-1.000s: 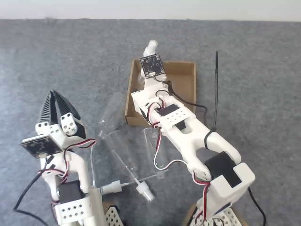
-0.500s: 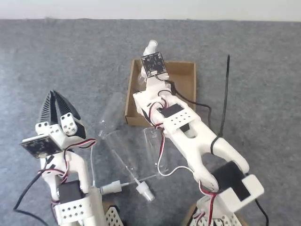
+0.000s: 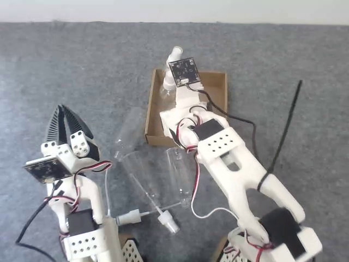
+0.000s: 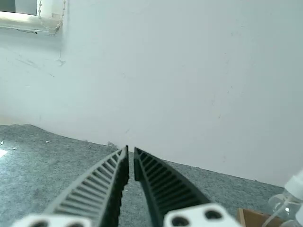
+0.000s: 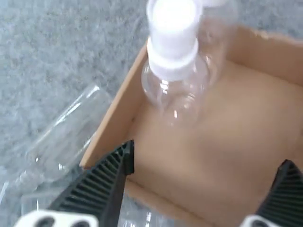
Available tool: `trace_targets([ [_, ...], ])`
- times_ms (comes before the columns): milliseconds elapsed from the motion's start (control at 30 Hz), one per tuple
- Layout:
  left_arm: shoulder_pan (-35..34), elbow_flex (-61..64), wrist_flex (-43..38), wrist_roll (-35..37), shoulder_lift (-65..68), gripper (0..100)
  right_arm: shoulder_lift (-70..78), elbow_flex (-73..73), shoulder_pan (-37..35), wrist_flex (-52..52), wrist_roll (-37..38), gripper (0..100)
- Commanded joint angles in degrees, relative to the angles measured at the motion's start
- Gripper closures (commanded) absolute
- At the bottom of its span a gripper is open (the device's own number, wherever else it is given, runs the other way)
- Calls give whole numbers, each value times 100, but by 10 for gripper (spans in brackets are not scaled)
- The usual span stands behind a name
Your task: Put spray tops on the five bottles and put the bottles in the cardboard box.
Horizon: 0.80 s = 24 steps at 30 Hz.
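A clear bottle with a white spray top (image 5: pixel 173 56) stands upright in the far left corner of the cardboard box (image 3: pixel 214 98). A second clear bottle (image 5: pixel 218 14) stands right behind it. My right gripper (image 5: pixel 203 158) hangs open above the box floor (image 5: pixel 227 142), a little short of the bottle and holding nothing. Uncapped clear bottles lie on the carpet left of the box (image 3: pixel 128 126) and in front of it (image 3: pixel 180 170). Two loose spray tops (image 3: pixel 131 217) (image 3: pixel 168 222) lie near the arm bases. My left gripper (image 3: pixel 61 112) (image 4: pixel 131 152) is shut, raised at the left, and holds nothing.
Grey carpet (image 3: pixel 65 60) covers the table, with open room at the far left and the right. Another clear bottle (image 3: pixel 140 170) lies between the two arms. A thin black strip (image 3: pixel 283 134) sticks up from the right arm. A white wall (image 4: pixel 189 71) stands behind.
The right arm's elbow and base have swung to the right, and its wrist has crept a little farther over the box. The left arm and the loose bottles have not moved.
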Motion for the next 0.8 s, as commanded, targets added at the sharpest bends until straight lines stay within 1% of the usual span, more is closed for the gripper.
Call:
trace_targets([
  [0,-26,-48,-167,-44,-123,985,-655,-79,31,629,-141,595],
  [167,-26,-48,-167,-44,-123,985,-954,-79,180,1218,-343,596],
  [300,-26,-48,-167,-44,-123,985,-1253,-79,119,1895,-343,596],
  [467,-26,-48,-167,-44,-123,985,-1780,-70,-119,2659,-360,596],
  [633,-26,-48,-167,-44,-123,985,-1956,-70,-567,3451,-360,596],
  [700,-26,-48,-167,-44,-123,985,-1956,-62,-787,3626,-360,596],
  [767,-26,-48,-167,-44,-123,985,-1956,97,-954,3591,-360,596],
])
